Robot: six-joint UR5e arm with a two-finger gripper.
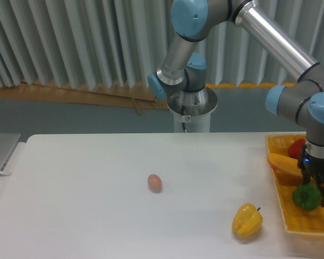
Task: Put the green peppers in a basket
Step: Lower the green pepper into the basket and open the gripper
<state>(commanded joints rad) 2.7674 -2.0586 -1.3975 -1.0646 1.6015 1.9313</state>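
Observation:
The glossy green pepper (306, 196) sits between the fingers of my gripper (315, 193), which is opening to release it. Both are over the yellow-orange mesh basket (301, 220) at the table's right edge, with the pepper low over the basket floor near its left wall. I cannot tell whether the pepper touches the mesh. The gripper hangs straight down from the wrist (319, 156).
In the basket lie a red pepper (297, 147) and an orange-yellow vegetable (283, 162) behind the gripper. A yellow bell pepper (247, 220) stands on the white table just left of the basket. A brown egg (154, 182) lies mid-table. The robot base (191, 105) stands behind.

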